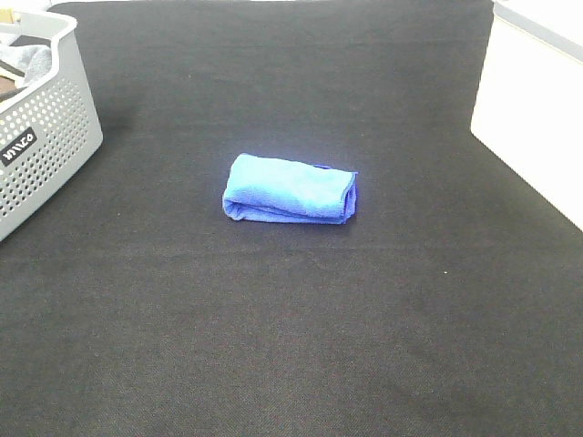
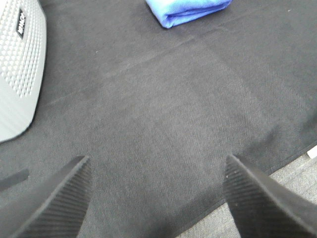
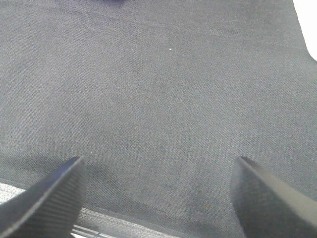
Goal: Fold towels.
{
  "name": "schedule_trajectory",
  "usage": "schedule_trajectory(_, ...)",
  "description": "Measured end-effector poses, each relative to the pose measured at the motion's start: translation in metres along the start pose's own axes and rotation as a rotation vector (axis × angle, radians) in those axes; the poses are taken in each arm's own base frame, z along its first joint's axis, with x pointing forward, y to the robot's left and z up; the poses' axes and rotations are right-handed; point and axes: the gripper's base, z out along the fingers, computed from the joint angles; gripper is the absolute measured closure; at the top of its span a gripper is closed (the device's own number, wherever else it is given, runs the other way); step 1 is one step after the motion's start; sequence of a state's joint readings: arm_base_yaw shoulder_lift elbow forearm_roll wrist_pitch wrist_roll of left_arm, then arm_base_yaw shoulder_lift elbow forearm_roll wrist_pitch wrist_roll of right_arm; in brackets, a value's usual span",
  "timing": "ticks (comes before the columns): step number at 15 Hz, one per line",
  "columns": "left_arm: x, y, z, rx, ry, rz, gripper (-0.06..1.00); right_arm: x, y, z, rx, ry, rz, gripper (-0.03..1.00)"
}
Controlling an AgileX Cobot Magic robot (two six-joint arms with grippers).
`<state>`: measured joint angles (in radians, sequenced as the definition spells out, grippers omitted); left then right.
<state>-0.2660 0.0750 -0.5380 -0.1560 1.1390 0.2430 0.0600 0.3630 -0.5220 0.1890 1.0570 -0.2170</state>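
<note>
The bright blue towel lies folded into a small thick rectangle in the middle of the black table cloth. It also shows in the left wrist view, far from the fingers. My left gripper is open and empty, well above the cloth near the table's front edge. My right gripper is open and empty too, over bare cloth near the front edge. Neither gripper shows in the exterior high view. The right wrist view shows only a dark sliver of the towel at its edge.
A perforated grey basket holding grey and dark cloths stands at the back left; its wall shows in the left wrist view. A white surface borders the cloth on the right.
</note>
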Motion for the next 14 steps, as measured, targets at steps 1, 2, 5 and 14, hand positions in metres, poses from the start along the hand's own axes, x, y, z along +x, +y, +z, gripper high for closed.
schedule_trajectory(1,-0.0005,0.0004,0.0015,-0.004,-0.015,0.001,0.23,0.0022,0.0,0.002,-0.002,0.013,0.005,0.21)
schedule_trajectory(2,-0.0002,0.001,0.0047,-0.008,-0.025,0.006,0.23,0.0034,-0.0001,0.0029,-0.002,0.022,0.017,0.21)
schedule_trajectory(5,-0.0001,0.0016,0.0075,-0.012,-0.038,0.012,0.23,0.0038,-0.0002,0.0031,-0.001,0.025,0.02,0.21)
schedule_trajectory(14,-0.0005,0.0017,0.0075,-0.019,-0.041,0.01,0.23,0.0039,-0.0002,0.0031,-0.001,0.026,0.021,0.21)
